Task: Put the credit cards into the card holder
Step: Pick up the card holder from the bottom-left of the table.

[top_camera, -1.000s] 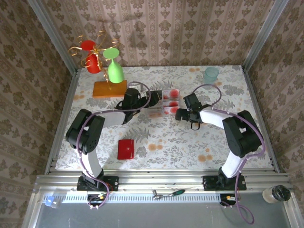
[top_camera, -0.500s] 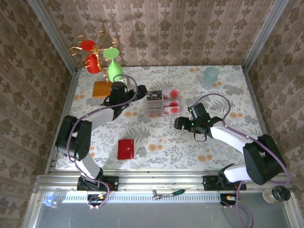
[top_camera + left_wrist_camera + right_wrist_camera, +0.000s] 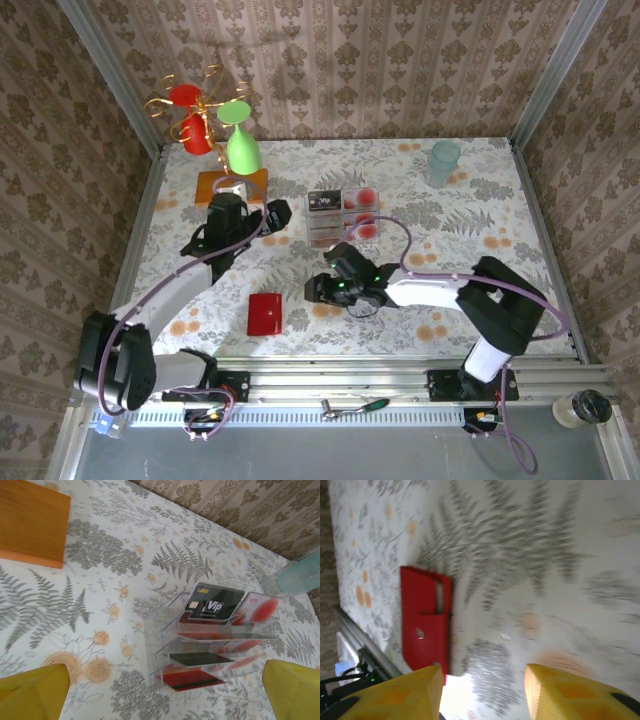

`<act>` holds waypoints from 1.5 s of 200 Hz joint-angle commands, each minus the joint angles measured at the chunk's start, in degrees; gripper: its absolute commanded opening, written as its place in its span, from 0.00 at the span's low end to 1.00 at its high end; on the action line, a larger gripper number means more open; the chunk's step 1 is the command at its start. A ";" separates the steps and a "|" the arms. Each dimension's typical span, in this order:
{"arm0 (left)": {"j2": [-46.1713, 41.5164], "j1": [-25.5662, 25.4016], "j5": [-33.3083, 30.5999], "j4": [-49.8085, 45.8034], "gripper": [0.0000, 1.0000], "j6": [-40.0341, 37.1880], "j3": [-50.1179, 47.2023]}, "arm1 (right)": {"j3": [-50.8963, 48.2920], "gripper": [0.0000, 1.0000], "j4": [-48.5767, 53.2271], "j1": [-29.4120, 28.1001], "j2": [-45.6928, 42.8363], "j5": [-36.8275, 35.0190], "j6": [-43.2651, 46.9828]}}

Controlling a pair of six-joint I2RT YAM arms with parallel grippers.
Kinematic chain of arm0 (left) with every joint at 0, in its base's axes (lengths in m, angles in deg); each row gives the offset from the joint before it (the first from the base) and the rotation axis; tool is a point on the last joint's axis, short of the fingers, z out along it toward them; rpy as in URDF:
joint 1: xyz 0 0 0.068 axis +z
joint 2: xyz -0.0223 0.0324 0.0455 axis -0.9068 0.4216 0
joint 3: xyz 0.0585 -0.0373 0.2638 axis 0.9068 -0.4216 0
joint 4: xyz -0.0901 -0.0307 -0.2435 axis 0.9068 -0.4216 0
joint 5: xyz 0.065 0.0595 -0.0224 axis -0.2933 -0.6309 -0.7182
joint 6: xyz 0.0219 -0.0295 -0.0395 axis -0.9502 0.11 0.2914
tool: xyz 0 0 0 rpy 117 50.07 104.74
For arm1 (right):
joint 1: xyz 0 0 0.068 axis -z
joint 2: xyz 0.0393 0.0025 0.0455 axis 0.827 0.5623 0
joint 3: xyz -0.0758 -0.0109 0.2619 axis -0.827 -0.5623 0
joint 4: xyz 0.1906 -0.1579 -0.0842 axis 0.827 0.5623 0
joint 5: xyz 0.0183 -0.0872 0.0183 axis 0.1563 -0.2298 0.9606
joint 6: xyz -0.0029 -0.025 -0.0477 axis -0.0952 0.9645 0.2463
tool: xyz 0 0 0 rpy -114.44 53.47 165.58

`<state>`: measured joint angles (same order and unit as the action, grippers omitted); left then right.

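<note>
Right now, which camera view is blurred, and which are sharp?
Right wrist view: motion blur smears the tablecloth and the card holder, with a white glare patch below it. Left wrist view: sharp on the black VIP card in the clear tray. Top external view: sharp, evenly lit.

The black card (image 3: pixel 212 605) stands upright in a rear compartment of the clear tray (image 3: pixel 160 667). In the left wrist view it carries large pale lettering, "Vip", and a small yellow "LOGO" near its upper left corner. A line of fine print under "Vip" is too small to read. The whitish card (image 3: pixel 257 611) just beside it bears a short red word near its top edge, too faint to make out.
</note>
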<state>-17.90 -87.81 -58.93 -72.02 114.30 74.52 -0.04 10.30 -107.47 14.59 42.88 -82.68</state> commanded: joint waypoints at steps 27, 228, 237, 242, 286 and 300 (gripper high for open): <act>-7.89 2.87 -1.34 -5.93 1.00 -2.09 -4.88 | 4.59 0.40 -8.39 -4.37 8.11 0.83 -8.65; -9.19 5.08 0.86 -5.20 1.00 -3.31 -6.18 | 9.14 0.05 -18.55 -5.93 18.56 4.81 -14.20; -8.74 5.08 1.14 -5.01 1.00 -3.21 -6.12 | 8.09 0.03 -19.50 -4.88 17.39 5.46 -14.28; -8.62 5.08 1.36 -4.88 1.00 -3.15 -6.03 | 7.44 0.01 -20.01 -4.27 16.58 5.77 -14.31; -6.05 4.73 6.97 -1.33 1.00 -2.43 -6.22 | 1.55 0.00 -17.43 4.01 4.74 9.38 -9.96; -5.01 4.23 9.92 0.34 1.00 -2.01 -6.49 | 0.14 0.00 -14.15 7.81 -0.23 11.33 -7.26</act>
<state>-24.30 -83.31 -54.95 -75.65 112.31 68.70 1.67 -6.36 -104.80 23.90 50.18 -94.65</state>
